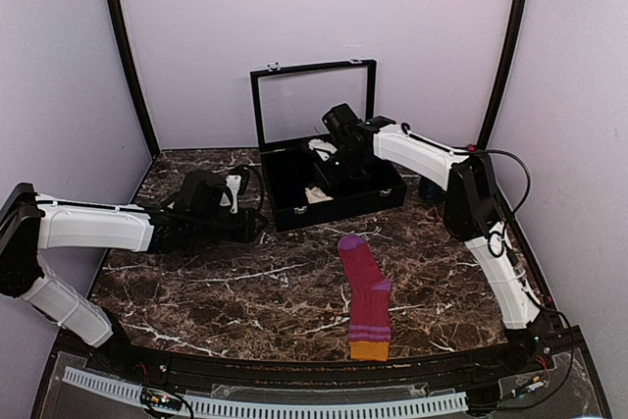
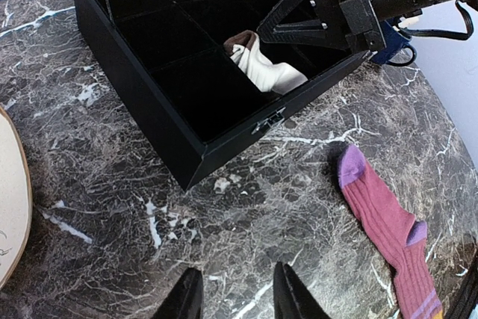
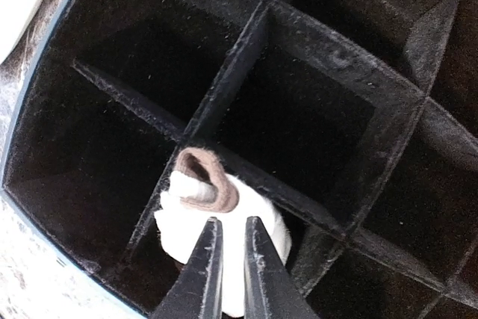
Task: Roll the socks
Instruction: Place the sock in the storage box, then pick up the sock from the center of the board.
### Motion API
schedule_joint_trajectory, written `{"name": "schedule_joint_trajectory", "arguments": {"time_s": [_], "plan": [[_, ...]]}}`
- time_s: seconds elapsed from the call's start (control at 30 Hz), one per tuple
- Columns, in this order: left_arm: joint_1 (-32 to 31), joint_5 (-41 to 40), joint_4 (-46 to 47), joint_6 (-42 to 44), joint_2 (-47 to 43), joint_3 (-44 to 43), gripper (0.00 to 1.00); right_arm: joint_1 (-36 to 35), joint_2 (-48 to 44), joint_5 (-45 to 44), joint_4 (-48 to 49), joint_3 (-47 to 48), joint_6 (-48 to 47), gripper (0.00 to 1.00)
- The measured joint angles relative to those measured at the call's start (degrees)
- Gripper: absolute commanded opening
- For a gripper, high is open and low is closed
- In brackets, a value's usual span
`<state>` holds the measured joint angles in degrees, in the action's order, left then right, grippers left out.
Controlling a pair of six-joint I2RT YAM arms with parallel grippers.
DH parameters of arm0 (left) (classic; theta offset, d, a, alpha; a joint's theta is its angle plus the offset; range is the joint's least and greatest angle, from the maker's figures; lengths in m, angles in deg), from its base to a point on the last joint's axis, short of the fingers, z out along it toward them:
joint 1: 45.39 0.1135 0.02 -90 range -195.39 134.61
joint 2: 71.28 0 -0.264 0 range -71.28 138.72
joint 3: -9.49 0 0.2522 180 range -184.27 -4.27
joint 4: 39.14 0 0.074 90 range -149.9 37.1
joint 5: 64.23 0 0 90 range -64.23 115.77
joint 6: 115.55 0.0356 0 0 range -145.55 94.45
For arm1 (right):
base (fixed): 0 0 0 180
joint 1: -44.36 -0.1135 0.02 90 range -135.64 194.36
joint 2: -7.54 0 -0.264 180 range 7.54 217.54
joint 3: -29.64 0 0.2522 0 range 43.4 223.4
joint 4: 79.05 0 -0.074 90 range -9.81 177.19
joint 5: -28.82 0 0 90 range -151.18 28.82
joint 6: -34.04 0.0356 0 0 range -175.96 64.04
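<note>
The right claw [image 3: 231, 223], tips almost together over the cream sock [image 3: 263, 223] in the box [image 3: 224, 72], pinching or not I cannot tell, should lift straight up slowly; the left claw [image 2: 235, 270] sits half open, empty.

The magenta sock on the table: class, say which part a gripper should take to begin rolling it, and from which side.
Probably the purple toe. The magenta sock lies flat and stretched out, toe towards the black box, orange cuff at the near end. Come down from above, jaws across its narrow width, since nothing stands up to grip sideways.
</note>
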<state>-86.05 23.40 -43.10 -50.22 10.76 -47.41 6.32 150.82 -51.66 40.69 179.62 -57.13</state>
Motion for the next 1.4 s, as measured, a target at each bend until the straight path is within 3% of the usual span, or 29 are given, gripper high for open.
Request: {"name": "schedule_joint_trajectory", "arguments": {"time_s": [0.3,0.53,0.8,0.97,1.23,1.4], "plan": [[0.0,0.0,0.0,0.0,0.4,-0.7,0.34,-0.7,0.6,2.8,-1.6,0.2,-0.2,0.13],[0.0,0.3,0.3,-0.2,0.9,-1.1,0.34,-1.0,1.2,2.6,-1.6,-1.0,-0.6,0.24],[0.0,1.8,-0.8,-1.1,0.1,-2.2,0.34,-1.2,-8.1,-2.5,5.1,-11.1,-1.7,0.42],[0.0,4.4,-2.7,-1.4,-3.4,-2.3,0.34,-2.4,-19.4,-7.3,9.2,-15.5,-1.4,0.45],[-3.5,8.9,-3.1,0.1,-5.2,-3.3,0.34,-7.4,-42.5,-14.7,14.8,-40.7,3.4,0.45],[-7.6,11.8,-2.2,1.7,1.0,-7.2,0.34,-12.7,-55.9,-19.5,15.0,-60.3,11.6,0.43]]}}
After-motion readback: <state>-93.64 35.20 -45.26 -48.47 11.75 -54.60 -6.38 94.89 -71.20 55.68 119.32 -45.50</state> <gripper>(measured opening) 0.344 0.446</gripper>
